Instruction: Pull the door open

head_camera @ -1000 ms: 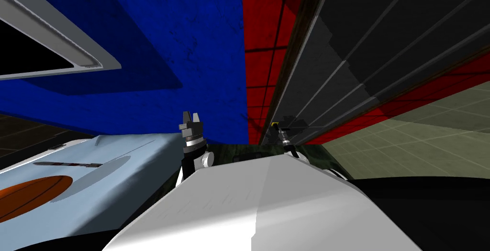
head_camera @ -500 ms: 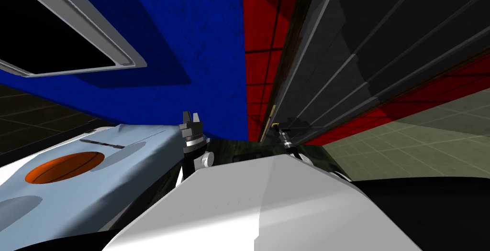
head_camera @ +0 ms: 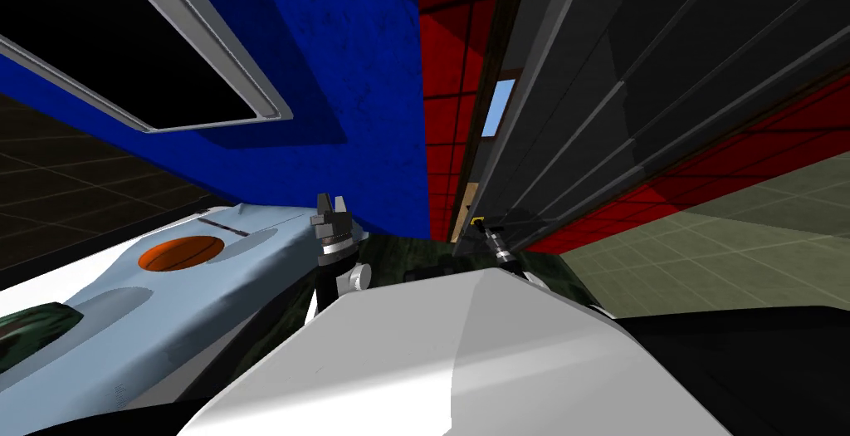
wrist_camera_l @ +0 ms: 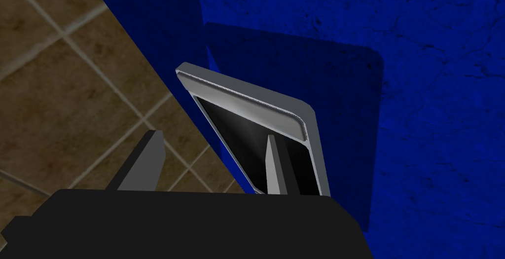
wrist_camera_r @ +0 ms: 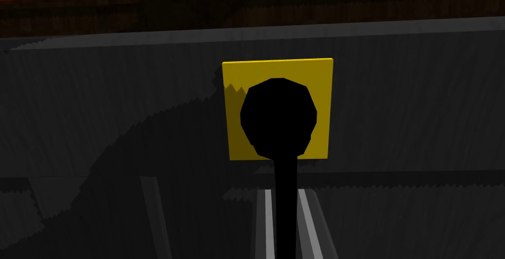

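A dark grey panelled door (head_camera: 664, 82) stands to my right, its edge near a red tiled wall (head_camera: 448, 57). On it is a yellow plate (wrist_camera_r: 276, 71) with a black round knob (wrist_camera_r: 278, 118) and a black lever handle (wrist_camera_r: 286, 206) running toward my hand. My right gripper (wrist_camera_r: 285, 194) is shut on that handle, its light grey fingers (wrist_camera_r: 266, 221) pressing both sides. In the head view the right gripper (head_camera: 483, 225) sits at the door's edge by the yellow plate (head_camera: 476, 218). My left gripper (head_camera: 330, 204) is raised before the blue wall, open and holding nothing (wrist_camera_l: 212, 145).
A blue wall (head_camera: 349, 82) with a grey-framed black screen (head_camera: 207, 66) stands ahead on the left. Below it lies a light blue bed (head_camera: 166, 323) with an orange ball (head_camera: 181, 252). Pale tiled floor (head_camera: 747, 232) lies to the right of the door.
My view has swung, so the bed and framed screen slid across the picture. The gap at the door's edge has widened and a light blue patch shows through it. Both grippers keep their states.
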Tool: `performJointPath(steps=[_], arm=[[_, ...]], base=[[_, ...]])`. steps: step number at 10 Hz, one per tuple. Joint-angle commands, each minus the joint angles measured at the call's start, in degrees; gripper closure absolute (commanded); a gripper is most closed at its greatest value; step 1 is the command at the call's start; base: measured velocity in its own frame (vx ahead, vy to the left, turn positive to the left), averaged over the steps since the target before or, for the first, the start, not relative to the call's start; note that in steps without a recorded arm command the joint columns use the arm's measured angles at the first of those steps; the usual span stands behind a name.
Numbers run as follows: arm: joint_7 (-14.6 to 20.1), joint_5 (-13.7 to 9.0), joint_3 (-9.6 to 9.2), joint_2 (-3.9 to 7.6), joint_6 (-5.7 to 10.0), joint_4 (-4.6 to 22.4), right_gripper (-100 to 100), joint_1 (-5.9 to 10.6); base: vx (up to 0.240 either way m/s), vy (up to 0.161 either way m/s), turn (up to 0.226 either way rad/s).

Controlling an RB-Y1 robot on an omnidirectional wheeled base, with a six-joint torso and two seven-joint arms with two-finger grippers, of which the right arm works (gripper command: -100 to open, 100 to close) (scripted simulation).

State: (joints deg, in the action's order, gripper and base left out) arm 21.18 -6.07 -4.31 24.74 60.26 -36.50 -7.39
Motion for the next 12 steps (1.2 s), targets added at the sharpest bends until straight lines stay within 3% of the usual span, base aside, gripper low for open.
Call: performJointPath(steps=[1,7,9,10,12], arm=[[0.61,0.09,-0.29,0.46,1.66,1.1,100,-0.07],[2.94,0.47,-1.89,2.89,8.15,3.03,100,-3.28],[3.35,0.54,-2.16,3.31,9.29,3.36,100,-3.85],[3.08,0.65,-2.26,2.89,8.84,3.48,100,-3.51],[3.42,0.64,-2.62,3.23,10.52,4.61,100,-3.91]], base=[[-0.175,-0.065,0.115],[-0.153,-0.052,0.129],[-0.135,-0.041,0.075],[-0.056,-0.01,0.009],[-0.182,-0.068,0.207]])
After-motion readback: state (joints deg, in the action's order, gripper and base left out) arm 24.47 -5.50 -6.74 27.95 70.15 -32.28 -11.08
